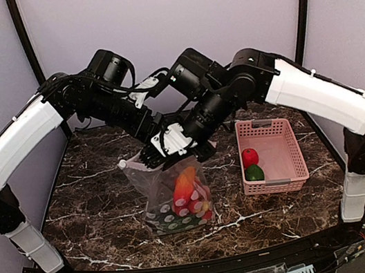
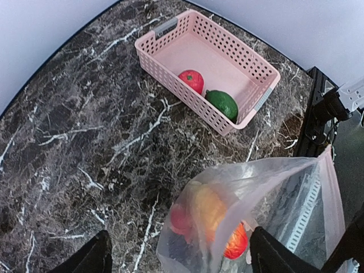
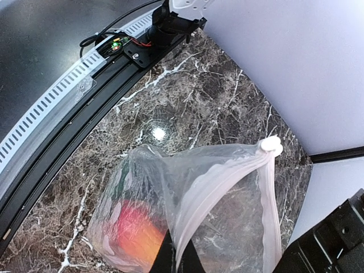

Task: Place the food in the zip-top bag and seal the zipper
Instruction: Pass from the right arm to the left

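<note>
Two pieces of the food, a red strawberry (image 1: pixel 250 157) and a green pepper (image 1: pixel 254 173), are lying just beside each other in the pink basket (image 1: pixel 296 152) near the right edge of the table (image 1: pixel 96 207). By my reading, the filling step is already over. The zip-top bag (image 1: pixel 150 184) is standing upright about midway between the left and right edges. Its base is resting on the table, and an orange piece (image 1: pixel 184 182) and some red pieces are showing through the plastic. The right gripper (image 3: pixel 176 256) is pinching the zipper (image 3: pixel 227 176) at the bag's rim, apparently keeping the mouth lifted so the contents are not spilling. The left gripper (image 2: pixel 182 259) is hanging at the same rim with its fingers spread wide. The bag is sitting between them, and only the right one is clamping anything I can make out. Judgement: one arm is holding the mouth up while the other is closing on the rim. Sealing is going on without those last two pieces.
</note>
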You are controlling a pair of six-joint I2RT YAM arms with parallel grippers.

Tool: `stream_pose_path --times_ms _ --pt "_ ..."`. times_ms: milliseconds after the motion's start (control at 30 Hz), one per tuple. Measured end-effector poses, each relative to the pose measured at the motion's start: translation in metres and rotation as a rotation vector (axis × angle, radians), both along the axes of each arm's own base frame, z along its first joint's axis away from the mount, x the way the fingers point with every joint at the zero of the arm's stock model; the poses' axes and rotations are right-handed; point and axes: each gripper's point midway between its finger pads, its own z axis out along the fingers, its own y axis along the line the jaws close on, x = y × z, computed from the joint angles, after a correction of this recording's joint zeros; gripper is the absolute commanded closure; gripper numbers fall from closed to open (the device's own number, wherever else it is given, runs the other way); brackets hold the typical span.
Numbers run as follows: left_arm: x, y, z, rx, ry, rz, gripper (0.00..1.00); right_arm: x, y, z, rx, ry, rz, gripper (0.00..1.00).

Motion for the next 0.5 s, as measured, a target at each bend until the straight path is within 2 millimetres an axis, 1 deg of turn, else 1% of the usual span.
stream_pose_path --times_ms 133,300,333,367,400,433,467,500 --pt "-0.004 0.004 -0.017 0.050 0.038 -0.010 0.27 -0.008 0.001 -0.014 -0.041 -0.011 0.007 1.00" --pt "-0.011 0.008 -0.027 0.080 0.073 -0.024 0.29 -0.006 -0.001 -0.023 -0.074 -0.028 -0.009 1.00" --pt "-0.012 0.009 -0.029 0.086 0.081 -0.025 0.31 -0.006 -0.001 -0.025 -0.078 -0.030 -0.011 1.00" --pt "-0.015 0.011 -0.033 0.095 0.092 -0.029 0.33 -0.005 -0.002 -0.025 -0.081 -0.032 -0.015 1.00" --pt "-0.017 0.014 -0.038 0.108 0.103 -0.031 0.39 -0.004 -0.002 -0.026 -0.083 -0.034 -0.018 1.00" --pt "-0.020 0.016 -0.042 0.119 0.112 -0.031 0.42 -0.003 -0.002 -0.026 -0.084 -0.037 -0.023 1.00" --pt "-0.023 0.021 -0.047 0.137 0.121 -0.032 0.48 -0.003 -0.002 -0.026 -0.085 -0.040 -0.026 1.00" --pt "-0.026 0.024 -0.049 0.145 0.127 -0.029 0.52 -0.002 -0.002 -0.026 -0.086 -0.042 -0.028 1.00"
